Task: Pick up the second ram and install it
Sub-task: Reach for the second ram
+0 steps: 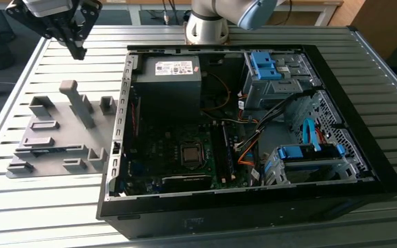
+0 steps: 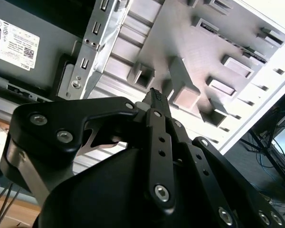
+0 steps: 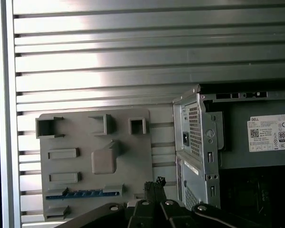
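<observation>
The second ram (image 1: 49,151) is a thin blue strip lying in a slot of the grey fixture plate (image 1: 60,129), at the exterior view's left beside the open computer case (image 1: 254,196). In the first wrist view the ram (image 3: 83,194) lies along one edge of the plate (image 3: 133,156). My gripper (image 1: 79,50) hangs high above the table's far left corner, well away from the ram, shut with nothing between its fingers. Its dark fingertips (image 3: 154,183) meet in the first wrist view. In the second wrist view the gripper (image 2: 155,96) points at the plate's blocks.
Inside the case lie the motherboard (image 1: 184,155), with long memory slots (image 1: 224,150) beside the processor socket, a power supply (image 1: 171,77), blue drive cages (image 1: 268,67) and loose cables (image 1: 247,150). A tall grey post (image 1: 78,103) rises from the fixture plate. The slatted metal table (image 1: 47,206) surrounds everything.
</observation>
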`<state>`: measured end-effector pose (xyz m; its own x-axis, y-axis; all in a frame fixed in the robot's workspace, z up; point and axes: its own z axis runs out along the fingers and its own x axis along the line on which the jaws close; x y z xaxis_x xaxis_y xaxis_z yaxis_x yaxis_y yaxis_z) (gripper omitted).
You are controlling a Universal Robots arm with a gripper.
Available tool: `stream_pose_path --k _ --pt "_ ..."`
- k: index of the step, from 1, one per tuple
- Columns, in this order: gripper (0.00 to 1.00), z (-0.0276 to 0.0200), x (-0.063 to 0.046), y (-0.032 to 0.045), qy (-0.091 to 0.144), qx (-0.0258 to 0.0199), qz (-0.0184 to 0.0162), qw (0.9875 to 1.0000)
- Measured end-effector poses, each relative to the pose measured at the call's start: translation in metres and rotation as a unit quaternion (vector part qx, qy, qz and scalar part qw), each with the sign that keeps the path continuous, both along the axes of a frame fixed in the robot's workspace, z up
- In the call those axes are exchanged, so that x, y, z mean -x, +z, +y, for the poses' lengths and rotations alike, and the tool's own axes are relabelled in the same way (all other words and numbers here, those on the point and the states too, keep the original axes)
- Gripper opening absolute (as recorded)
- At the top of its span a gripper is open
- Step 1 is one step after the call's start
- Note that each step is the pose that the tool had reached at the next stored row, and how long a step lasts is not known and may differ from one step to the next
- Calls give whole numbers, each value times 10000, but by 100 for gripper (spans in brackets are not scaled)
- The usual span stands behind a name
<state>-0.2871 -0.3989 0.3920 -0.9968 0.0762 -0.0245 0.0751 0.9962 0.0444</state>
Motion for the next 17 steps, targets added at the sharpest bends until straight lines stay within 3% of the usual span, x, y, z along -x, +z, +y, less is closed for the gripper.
stream_pose_path --k 8,17 --pt "11 -15 259 -5 0 0 0 10000" --pt "11 -213 476 -26 0 0 0 10000"
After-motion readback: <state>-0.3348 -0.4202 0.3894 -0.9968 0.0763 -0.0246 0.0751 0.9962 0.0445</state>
